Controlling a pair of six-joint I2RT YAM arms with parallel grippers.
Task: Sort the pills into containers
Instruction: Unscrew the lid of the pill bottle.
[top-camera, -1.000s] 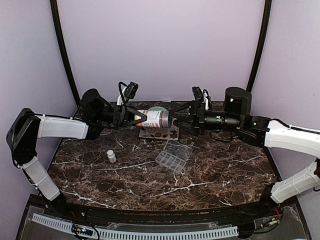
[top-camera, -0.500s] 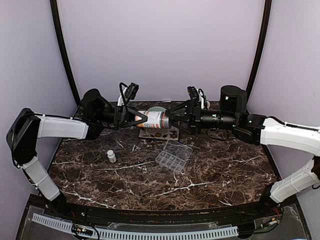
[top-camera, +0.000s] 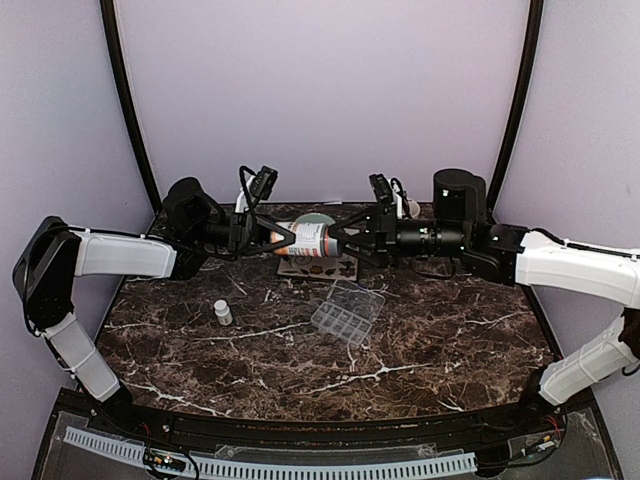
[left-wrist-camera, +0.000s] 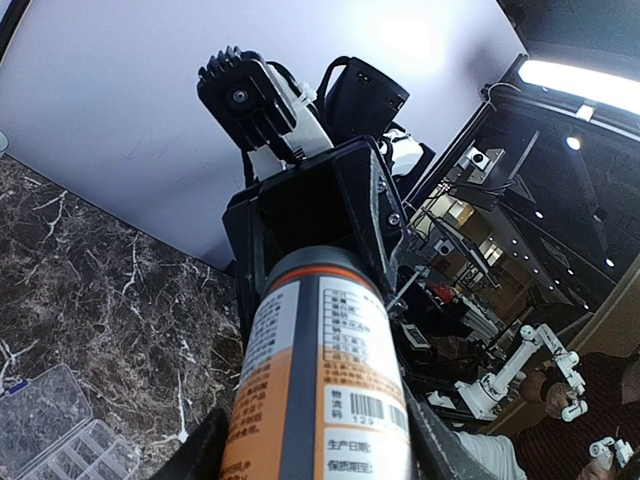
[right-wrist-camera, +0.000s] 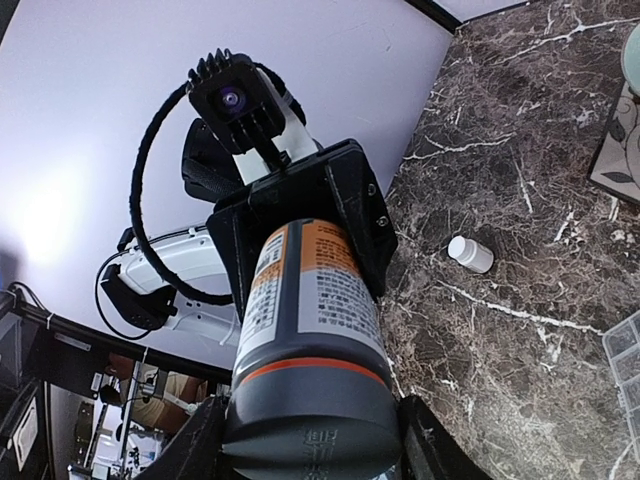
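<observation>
The orange bottle (top-camera: 312, 237) with a grey cap hangs level in the air above the back of the table. My left gripper (top-camera: 286, 238) is shut on its base end; the label fills the left wrist view (left-wrist-camera: 320, 380). My right gripper (top-camera: 338, 241) faces it, its fingers pressed on both sides of the grey cap (right-wrist-camera: 312, 420). The clear pill box (top-camera: 348, 312), lid open, lies on the table in front of and below the bottle; its corner shows in the left wrist view (left-wrist-camera: 50, 430). No pills show in any view.
A tiny white bottle (top-camera: 223, 313) stands on the table's left part and also shows in the right wrist view (right-wrist-camera: 470, 253). A patterned mat (top-camera: 318, 266) lies under the held bottle. Purple walls close in the back and sides.
My right gripper has moved left to the bottle, and its fingers have come in round the grey cap. The left gripper and the bottle have stayed in place.
</observation>
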